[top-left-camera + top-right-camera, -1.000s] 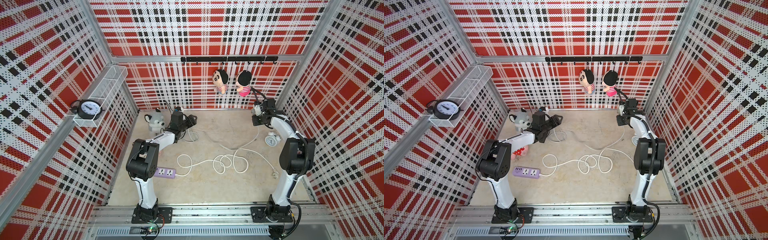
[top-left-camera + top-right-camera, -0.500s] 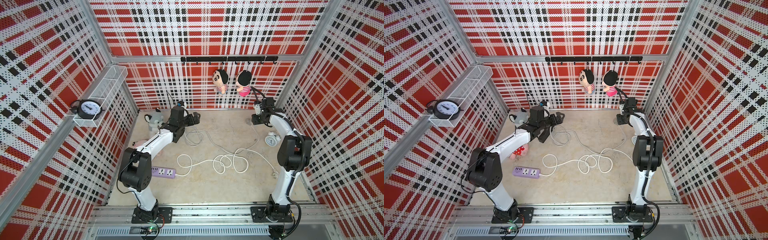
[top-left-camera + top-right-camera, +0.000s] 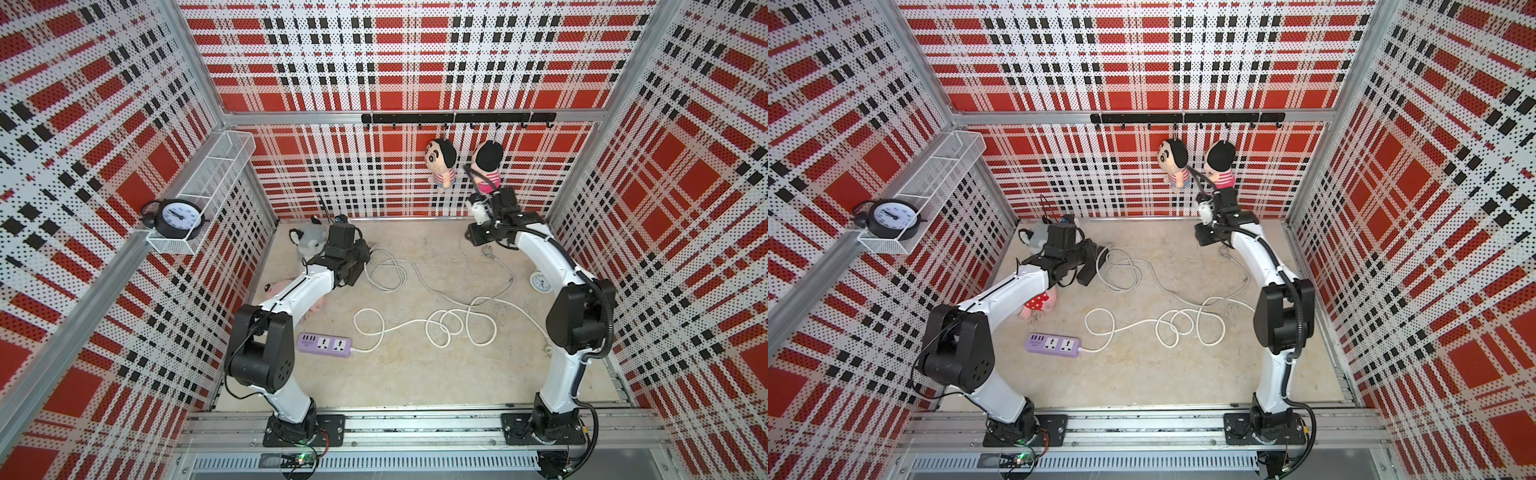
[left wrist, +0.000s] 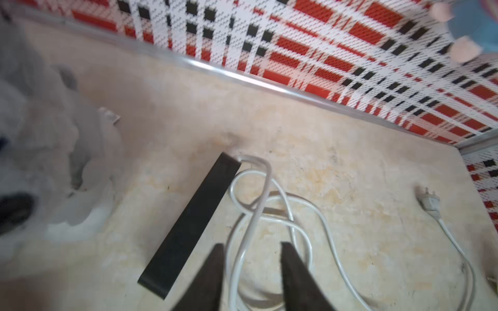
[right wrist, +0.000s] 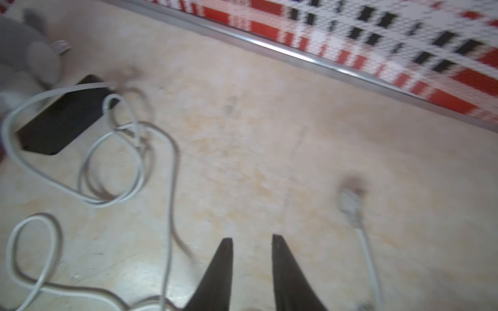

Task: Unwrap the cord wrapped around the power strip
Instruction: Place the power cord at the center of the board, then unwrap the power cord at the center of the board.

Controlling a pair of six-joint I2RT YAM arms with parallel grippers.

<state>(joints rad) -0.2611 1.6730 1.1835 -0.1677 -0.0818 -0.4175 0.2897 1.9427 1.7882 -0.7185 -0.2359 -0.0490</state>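
— The left gripper (image 4: 251,243) has drawn back toward the lower left; its jaws are narrowly parted over the loose cord (image 4: 254,159).
— And the right gripper (image 5: 251,237)?
— Narrow gap, empty. The power strip (image 3: 1101,252) lies left of centre in a top view.

Robot lab cell, plaid pegboard walls (image 3: 374,62)

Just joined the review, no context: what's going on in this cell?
Two arms are unwrapping the cord of a black power strip at the back left of the table. Its white cord already lies off it in loose loops, plug out toward the right arm. The left hand is open above those loops; the right hand is open and empty near the plug. A purple power strip lies in front, untouched.
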